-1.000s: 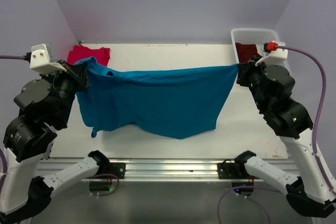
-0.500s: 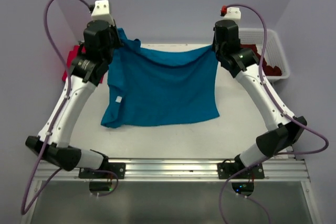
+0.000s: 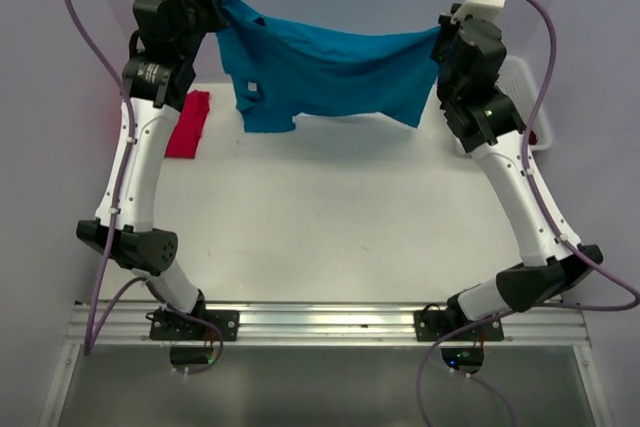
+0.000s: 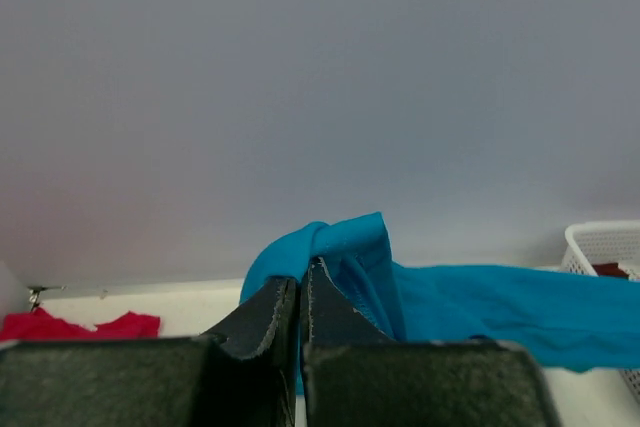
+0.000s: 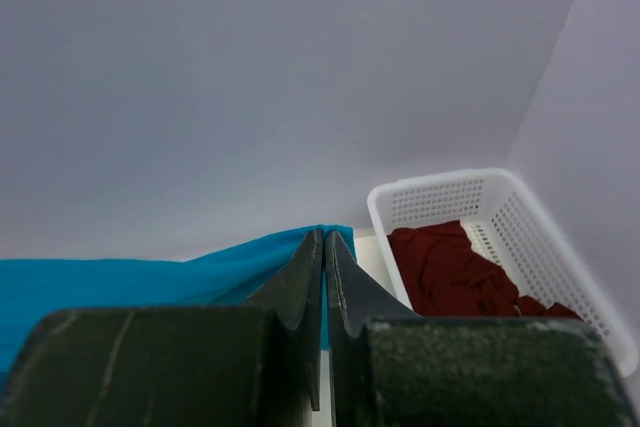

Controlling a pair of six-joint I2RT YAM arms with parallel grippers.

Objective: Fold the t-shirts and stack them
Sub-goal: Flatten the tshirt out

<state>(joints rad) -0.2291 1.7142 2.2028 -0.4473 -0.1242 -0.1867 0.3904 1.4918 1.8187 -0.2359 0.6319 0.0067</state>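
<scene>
- The teal t-shirt hangs in the air over the far part of the table, stretched sideways between the two raised arms; its top edge sags a little in the middle; a sleeve droops at its lower left; whether any part of the hem touches the table cannot be told.
- The left gripper holds the shirt's upper left corner; in the left wrist view its jaws are clamped together on a bunched fold of teal cloth, which trails off to the right.
- The right gripper holds the upper right corner; in the right wrist view its jaws are pressed tight on the teal edge, only a thin slit between them.
- The red t-shirt lies on the table at the far left, beside the left arm and apart from the teal one.
- The white basket stands at the far right corner; crumpled maroon t-shirts lie inside it.
</scene>
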